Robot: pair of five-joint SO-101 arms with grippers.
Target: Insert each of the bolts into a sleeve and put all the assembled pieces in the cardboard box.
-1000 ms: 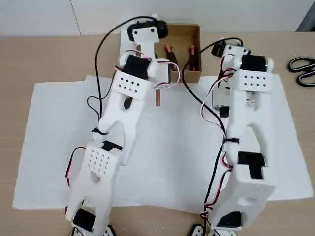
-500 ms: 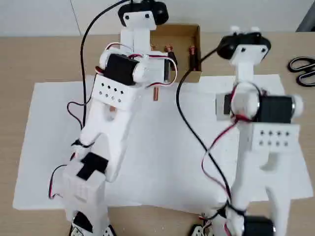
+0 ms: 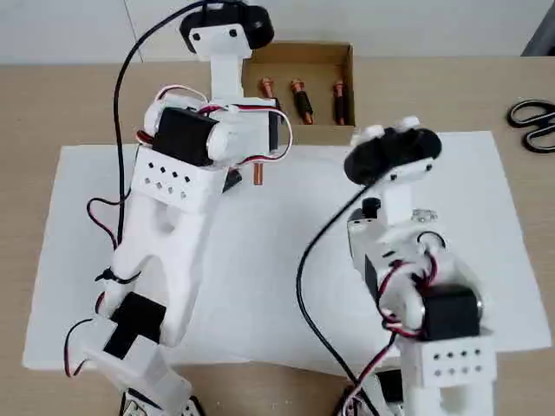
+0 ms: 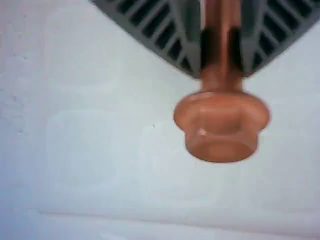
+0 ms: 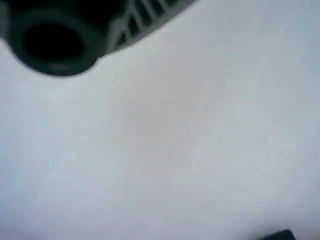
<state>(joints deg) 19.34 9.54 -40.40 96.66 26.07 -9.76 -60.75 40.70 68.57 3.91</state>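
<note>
Three assemblies (image 3: pixel 301 100) boxed; left gripper (image 4: pixel 220 50) clamps the copper bolt (image 4: pixel 221 120), right gripper (image 5: pixel 65 17) grasps the black sleeve (image 5: pixel 52 47); insertion next demands axial alignment.

The table (image 3: pixel 52 104) is made of light brown wood and has a smooth top. A big white sheet (image 3: pixel 286 286) lies flat on it and covers most of the middle. Bare wood shows on the left, on the right, on the far side and along the near edge. Behind the table is a white wall (image 3: pixel 390 22) with a thin line running up it. The light is soft and even.
</note>
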